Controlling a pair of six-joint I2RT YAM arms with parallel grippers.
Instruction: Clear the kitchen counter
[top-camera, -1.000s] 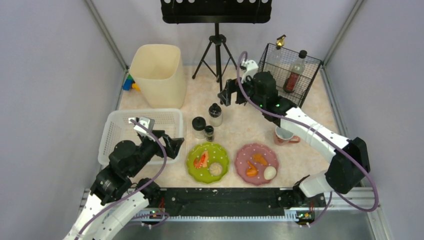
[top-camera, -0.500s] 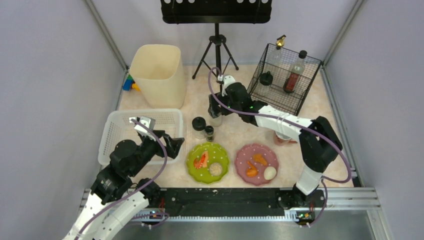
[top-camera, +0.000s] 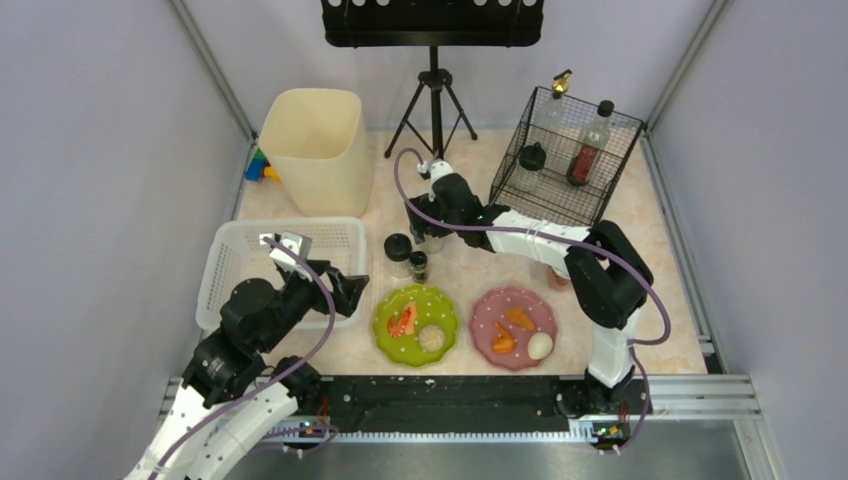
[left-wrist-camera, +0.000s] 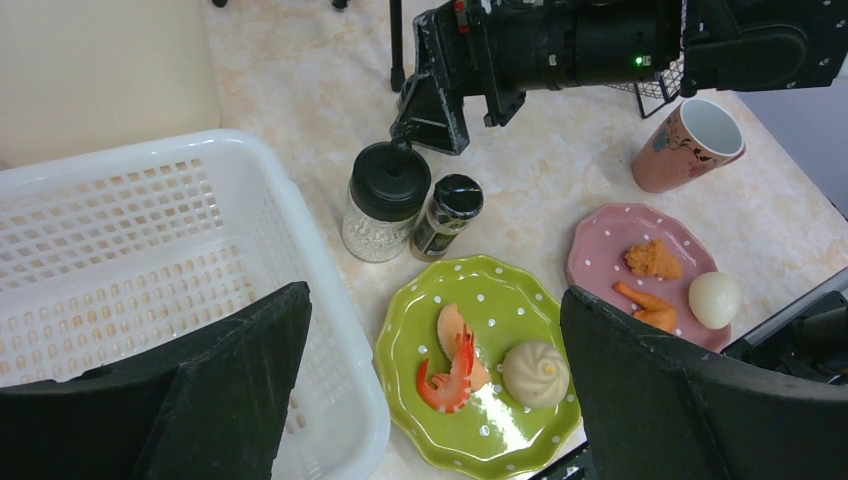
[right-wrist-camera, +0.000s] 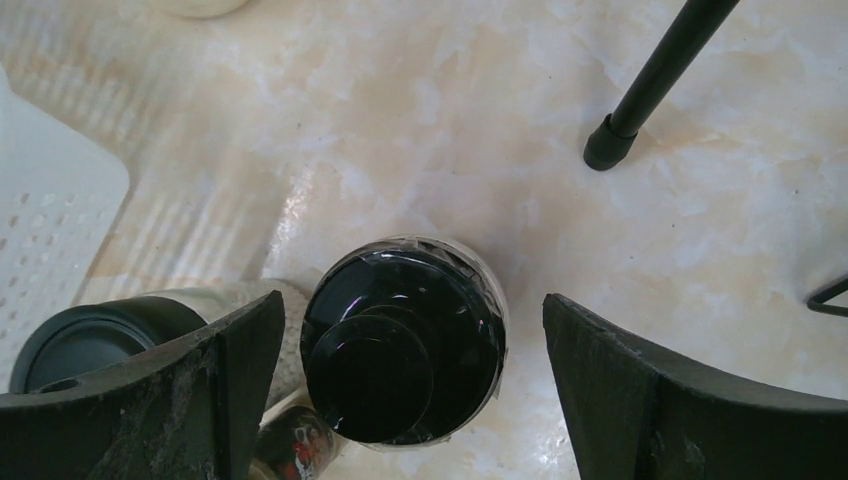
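Note:
The kitchen counter (top-camera: 480, 262) is pale beige-pink marble. My right gripper (top-camera: 422, 222) is open, its fingers either side of a clear jar with a black lid (right-wrist-camera: 405, 340), without touching it; the wrist view shows gaps on both sides. A wider black-lidded jar (top-camera: 398, 250) and a small spice bottle (top-camera: 419, 266) stand next to it. A green plate (top-camera: 443, 312) holds a shrimp and a bun. A pink plate (top-camera: 492, 305) holds food. My left gripper (top-camera: 350, 295) is open and empty, between the white basket (top-camera: 240, 255) and the green plate (left-wrist-camera: 520, 290).
A black wire rack (top-camera: 610, 170) at the back right holds bottles and a black-lidded jar. A beige bin (top-camera: 312, 150) stands at the back left, a black tripod (top-camera: 433, 100) at the back middle. A pink cup (left-wrist-camera: 690, 145) stands right of the jars.
My right arm has swung left from the wire rack and come down over the black-lidded jar. A jar now shows inside the rack. The left arm has not moved.

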